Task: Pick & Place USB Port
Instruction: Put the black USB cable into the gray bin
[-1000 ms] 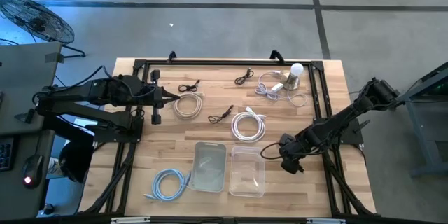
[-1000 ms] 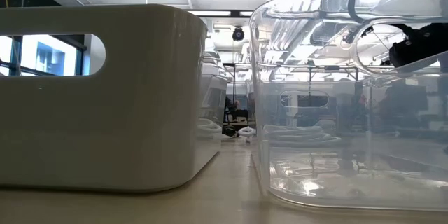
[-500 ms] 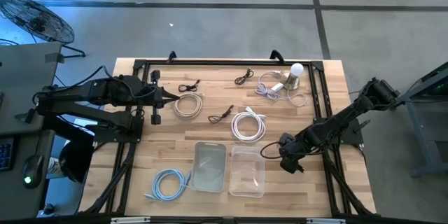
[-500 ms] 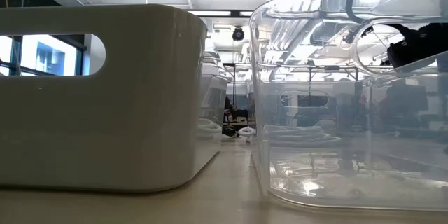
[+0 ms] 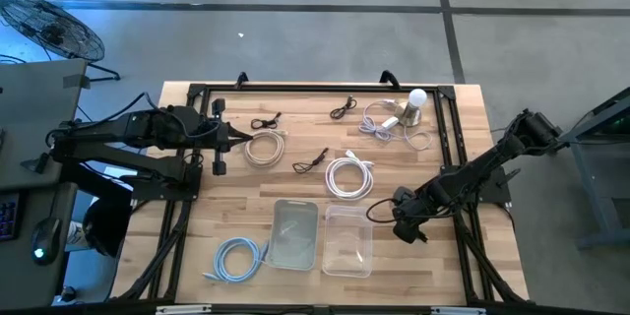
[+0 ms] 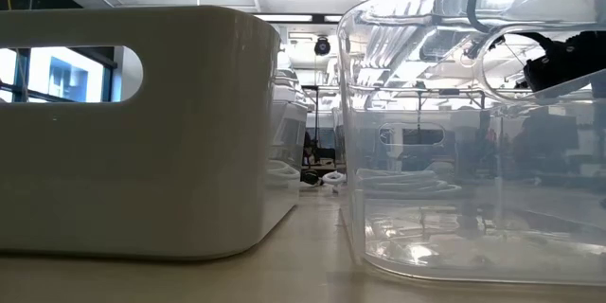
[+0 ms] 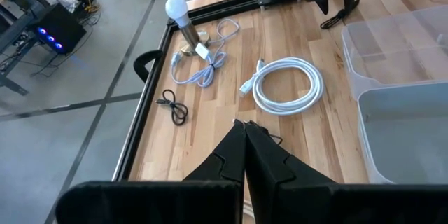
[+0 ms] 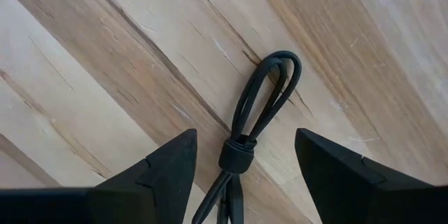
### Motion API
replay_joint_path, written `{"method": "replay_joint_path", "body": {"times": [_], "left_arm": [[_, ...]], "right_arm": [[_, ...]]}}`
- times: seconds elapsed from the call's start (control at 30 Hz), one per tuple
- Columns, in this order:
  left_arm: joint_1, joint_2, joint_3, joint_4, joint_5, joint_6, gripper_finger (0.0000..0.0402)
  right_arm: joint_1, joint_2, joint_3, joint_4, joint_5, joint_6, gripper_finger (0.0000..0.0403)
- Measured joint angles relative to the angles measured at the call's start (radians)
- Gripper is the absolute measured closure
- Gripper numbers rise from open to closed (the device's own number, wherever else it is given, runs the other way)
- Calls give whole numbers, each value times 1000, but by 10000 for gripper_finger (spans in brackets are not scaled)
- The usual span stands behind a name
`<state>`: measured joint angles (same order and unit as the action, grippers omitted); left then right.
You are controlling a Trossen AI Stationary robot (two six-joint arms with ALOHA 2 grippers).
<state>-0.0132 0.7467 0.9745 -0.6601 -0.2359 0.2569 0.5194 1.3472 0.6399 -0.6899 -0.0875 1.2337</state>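
Note:
A black USB cable, bundled and banded, lies flat on the wood just right of the clear bin; its loop is hidden under my right gripper in the high view. My right gripper is open and low over it, one finger on either side of the banded part, touching nothing. It also shows through the clear bin's wall in the low view. My left gripper is shut and waits above the table's left side, beside a beige cable coil.
A grey bin stands left of the clear bin. A white cable coil, a blue coil, small black cables and a bulb with its cord lie about. A black frame borders the table.

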Motion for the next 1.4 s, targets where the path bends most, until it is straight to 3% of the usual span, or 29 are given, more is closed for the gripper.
{"method": "replay_joint_path", "body": {"times": [0.3, 0.73, 0.83, 0.97, 1.0, 1.23, 1.4], "left_arm": [[0, 0, 0, 0, 0, 0, 400], [0, 0, 0, -1, 0, 0, 400], [0, 0, 0, 0, 0, 0, 400], [0, 0, 0, 1, 0, 0, 400], [0, 0, 0, 1, 0, 0, 400], [0, 2, 0, 11, 0, 0, 400], [0, 18, 0, 57, 6, -56, 400]], "right_arm": [[0, 0, -1, 7, 6, -1, 212], [-2, 163, 8, 40, -45, -22, 216], [-11, 164, 7, 24, -47, -7, 254], [-11, 147, 0, 1, -33, -18, 367], [-13, 143, 0, -1, -31, -28, 379], [-23, 114, 6, -9, -3, -8, 382], [-47, 49, 62, -25, 122, -17, 382]]}}
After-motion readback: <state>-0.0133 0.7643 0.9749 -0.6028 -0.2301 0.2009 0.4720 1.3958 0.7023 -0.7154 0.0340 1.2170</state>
